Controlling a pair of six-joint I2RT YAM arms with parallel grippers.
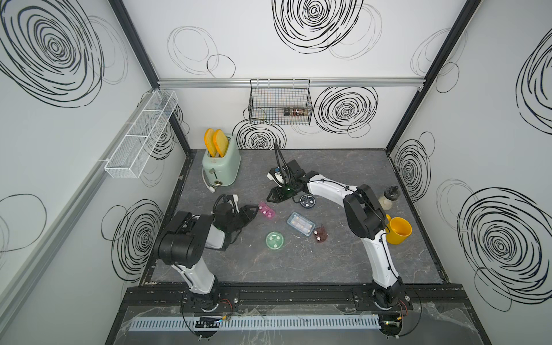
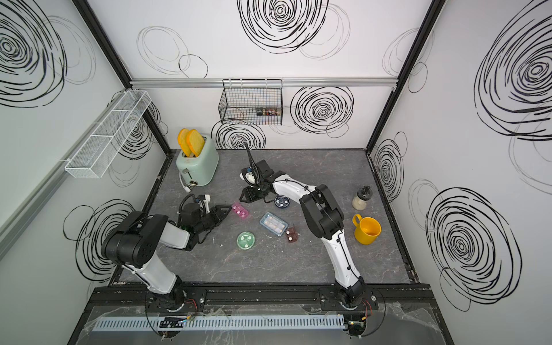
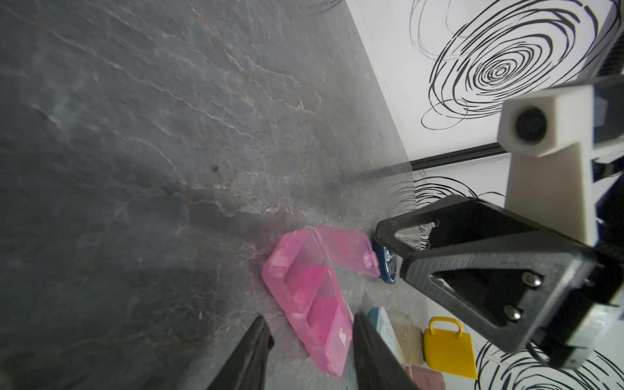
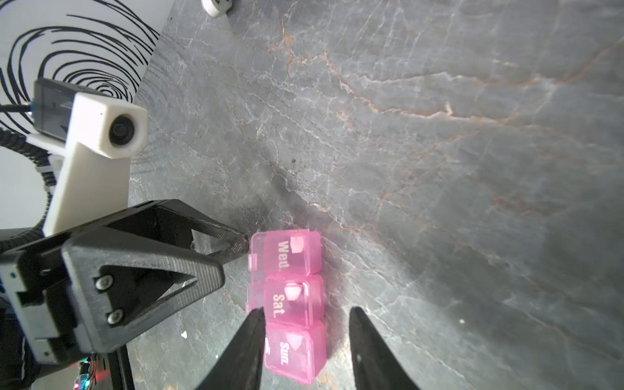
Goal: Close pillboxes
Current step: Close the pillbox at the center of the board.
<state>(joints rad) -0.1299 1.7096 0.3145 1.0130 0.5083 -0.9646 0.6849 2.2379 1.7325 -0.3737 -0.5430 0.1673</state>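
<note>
Left of centre on the grey marble-patterned tabletop lies a pink rectangular translucent pillbox, one of five plastic cases. The other four are a green round one, a blue-grey rectangular one, a dark round one and a small brown one. Both grippers have their jaws spread and grip nothing: a fingertip of the left gripper meets the pink box's "Wed." end, and the right gripper hangs just beside it. The pink box lies flat, its long axis diagonal from back-left to front-right, with one end lid raised.

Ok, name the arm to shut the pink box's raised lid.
Right, likely: the right gripper hovers beside the raised lid; the left gripper is at the same end of the pink box.
</note>
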